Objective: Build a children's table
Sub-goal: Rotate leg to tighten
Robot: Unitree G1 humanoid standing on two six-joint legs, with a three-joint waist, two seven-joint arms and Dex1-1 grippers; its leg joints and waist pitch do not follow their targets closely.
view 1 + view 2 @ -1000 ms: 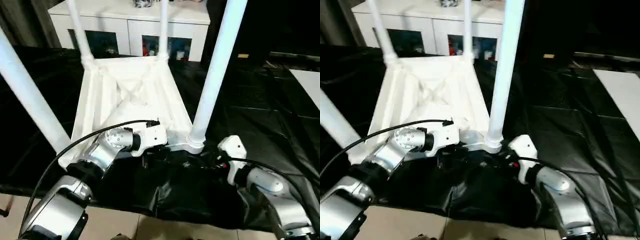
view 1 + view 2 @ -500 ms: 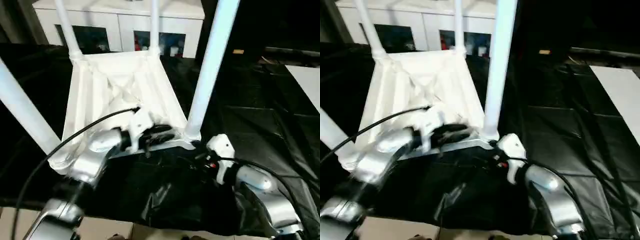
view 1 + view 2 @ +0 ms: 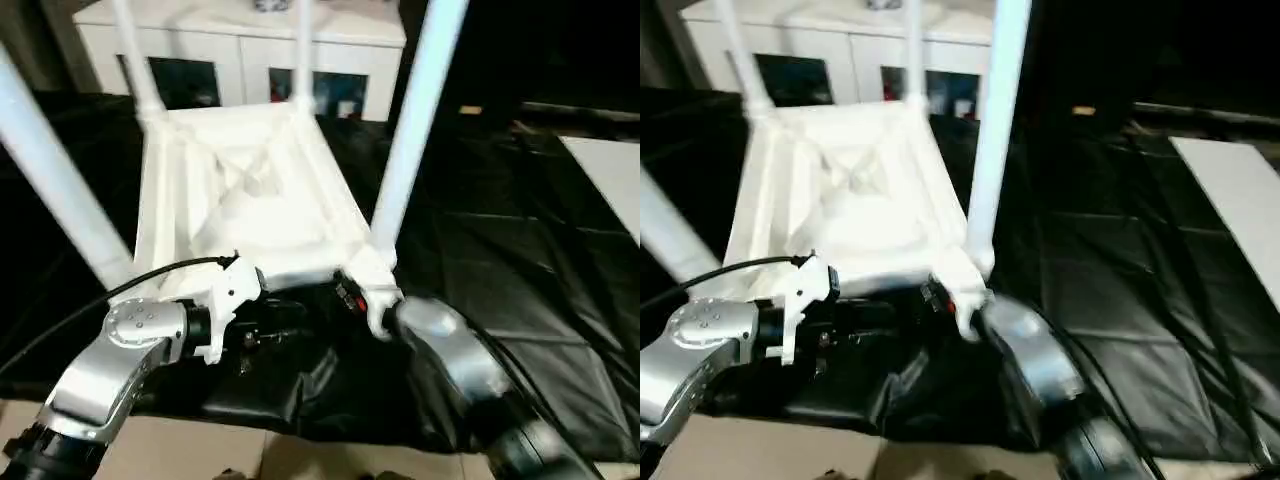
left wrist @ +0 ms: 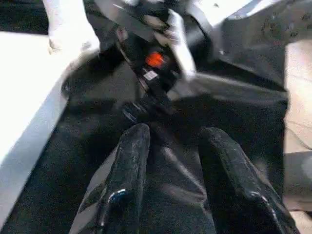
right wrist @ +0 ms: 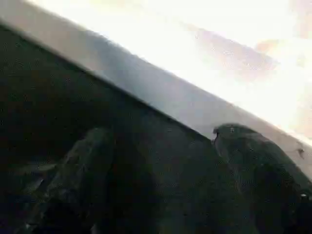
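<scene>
Children's table (image 3: 250,190): white plastic, upside down on black sheet (image 3: 520,240), four legs fitted, pointing up. Probably light, stiff, smooth; best gripped at near rim. Left gripper (image 4: 187,161) parted, empty. Right gripper (image 5: 161,170) wide apart, empty, by near edge.

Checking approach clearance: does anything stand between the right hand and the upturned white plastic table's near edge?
Nothing visible does. The right hand, fingers apart, faces the upturned white plastic table at its near edge, with just black sheet below.
</scene>
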